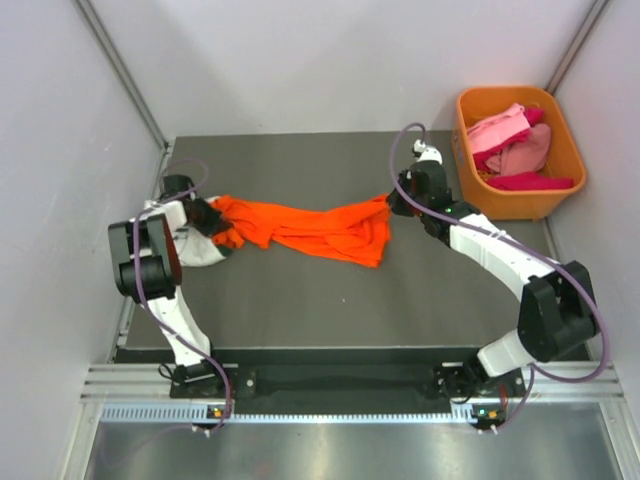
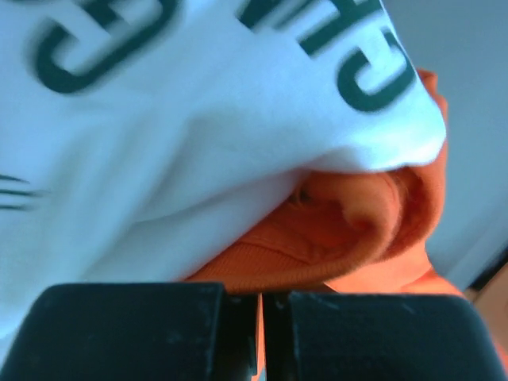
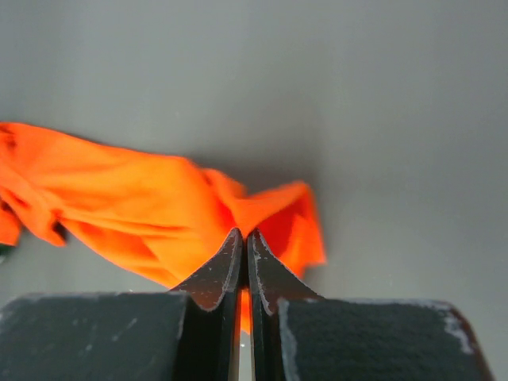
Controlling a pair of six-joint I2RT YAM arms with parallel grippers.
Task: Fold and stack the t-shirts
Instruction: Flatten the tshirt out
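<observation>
The orange t-shirt [image 1: 305, 228] stretches across the table [image 1: 400, 300] — left gripper [image 1: 212, 216] clamped on one end, right gripper [image 1: 390, 204] pinched shut on the other. A white t-shirt [image 2: 198, 143] with dark lettering bunches against the left gripper.

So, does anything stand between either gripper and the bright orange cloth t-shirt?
Nothing visible. The left gripper and the right gripper are each shut on one end of the bright orange cloth t-shirt, stretched between them. A white cloth t-shirt with dark lettering bunches against the orange one by the left gripper.
</observation>
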